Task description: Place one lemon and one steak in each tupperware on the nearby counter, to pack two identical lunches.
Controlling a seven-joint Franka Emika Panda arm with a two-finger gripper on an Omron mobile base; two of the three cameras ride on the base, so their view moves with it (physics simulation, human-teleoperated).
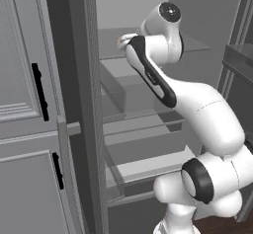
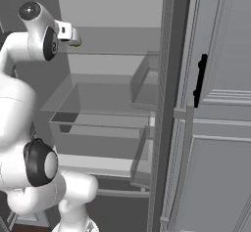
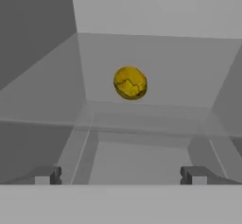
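- The end effector [image 3: 121,175] is standing wide open, holding nothing.
- A lemon [image 3: 130,82] is sitting on a glass shelf [image 3: 179,72] ahead of it, apart from the fingertips [image 3: 47,175].
- The lemon is looking round; its long axis is unclear.

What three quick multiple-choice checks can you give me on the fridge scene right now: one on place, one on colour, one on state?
1. Where does the lemon lie?
A. on a glass fridge shelf
B. in a tub
C. on the floor

2. What colour is that lemon?
A. green
B. dull yellow with dark marks
C. red

3. How does the end effector stand?
A. shut on the lemon
B. shut on nothing
C. open, short of the lemon

Answers: 1 A, the hand view shows it resting on the clear shelf. 2 B, its skin is yellow with dark lines. 3 C, both fingertips stand wide apart below the fruit.
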